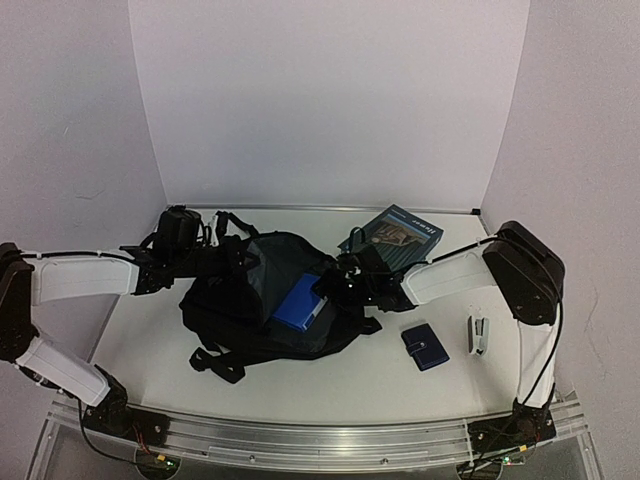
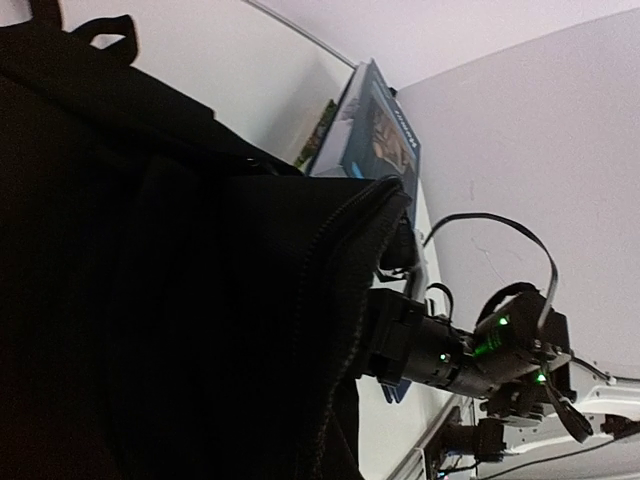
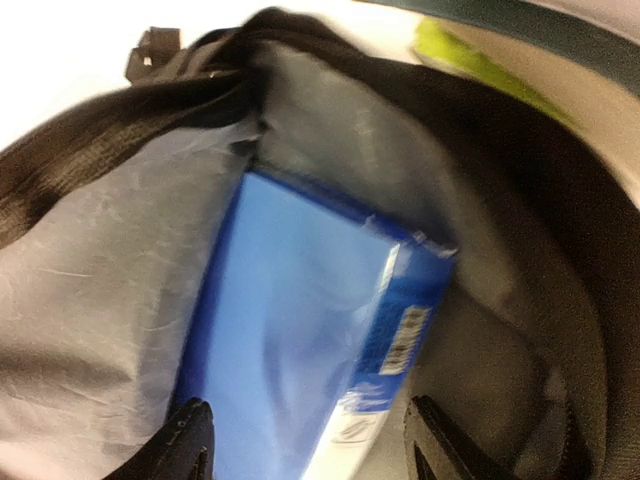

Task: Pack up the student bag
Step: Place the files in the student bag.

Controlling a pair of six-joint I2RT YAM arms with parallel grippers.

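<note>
Right wrist | barcoded box (image 3: 300,330) in student bag (image 3: 100,300) | right claw (image 3: 308,428) released | left claw (image 1: 243,262) clenched

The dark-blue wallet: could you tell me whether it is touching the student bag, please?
Apart. The top external view shows bare white table between the wallet and the student bag, even at its nearest strap.
</note>
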